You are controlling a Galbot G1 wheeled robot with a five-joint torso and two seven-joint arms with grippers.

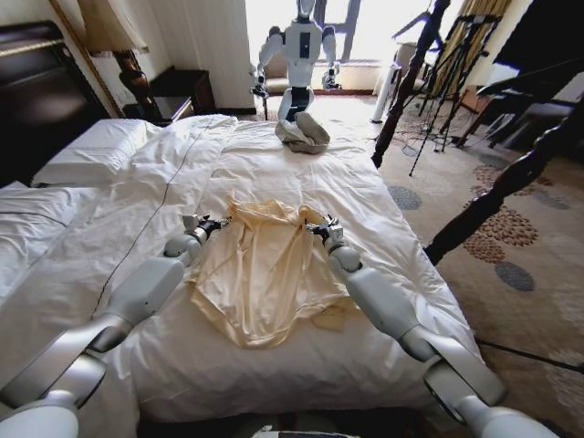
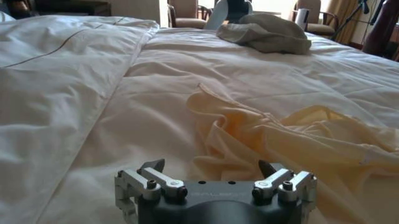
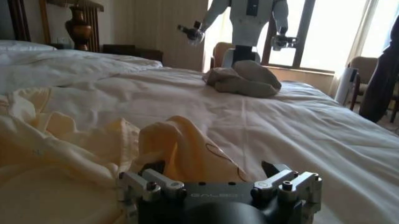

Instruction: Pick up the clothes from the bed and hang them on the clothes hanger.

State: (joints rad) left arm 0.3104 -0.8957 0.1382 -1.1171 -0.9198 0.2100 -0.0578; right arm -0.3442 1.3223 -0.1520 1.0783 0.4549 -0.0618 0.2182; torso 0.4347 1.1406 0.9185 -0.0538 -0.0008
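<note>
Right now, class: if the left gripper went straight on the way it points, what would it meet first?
Probably the clothes. The left gripper, open, sits low over the bed, and the top's raised cream edge lies just ahead between its fingers. Depth is unclear; it might graze the duvet first.

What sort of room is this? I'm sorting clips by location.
Likely a hotel-style bedroom: a large bed with white duvet and pillows, a bedside lamp, dark twisted posts.
</note>
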